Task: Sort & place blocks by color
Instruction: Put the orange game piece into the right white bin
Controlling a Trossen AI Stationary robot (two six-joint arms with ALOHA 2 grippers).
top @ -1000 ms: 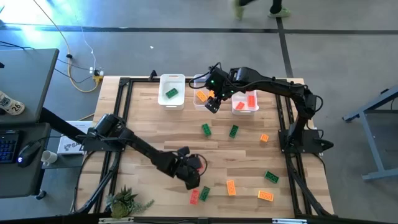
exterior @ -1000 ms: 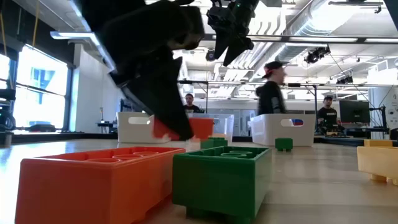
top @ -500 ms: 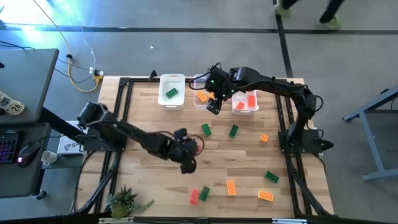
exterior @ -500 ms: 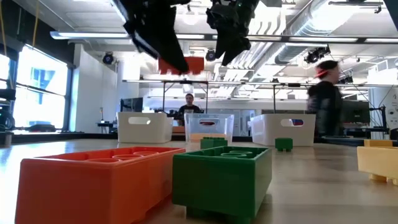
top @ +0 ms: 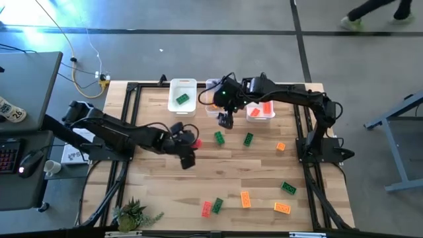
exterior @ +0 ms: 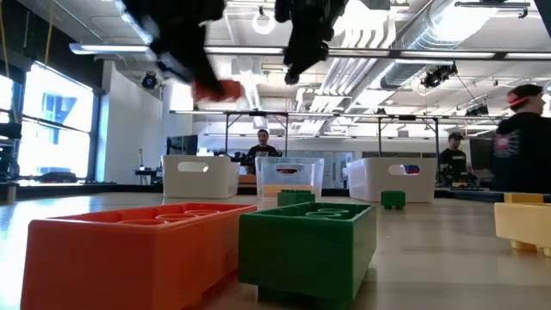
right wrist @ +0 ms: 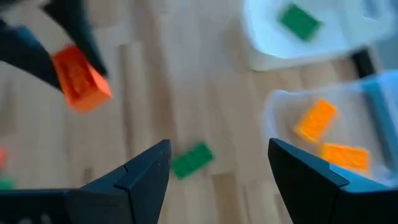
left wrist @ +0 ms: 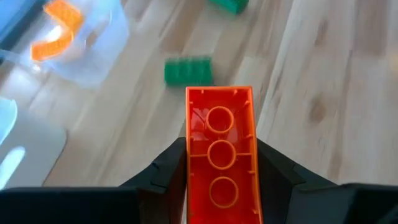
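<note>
Carrying 1 small red studded plastic brick clamped between the left gripper fingers above the wooden table, with the right gripper spread empty just ahead beside 3 translucent white bins, risking collision or a mid-air slip.

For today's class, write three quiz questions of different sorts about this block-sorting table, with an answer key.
1. True or false: the left end effector is shut on a red block.
2. Multiple choice: the bin farthest to the left in the high view holds a block of which colour? A) orange B) green C) red
3. Fill in: the right end effector stands ____ and holds nothing, above the wooden table near the bins.

Key: 1 true; 2 B; 3 open.
</note>
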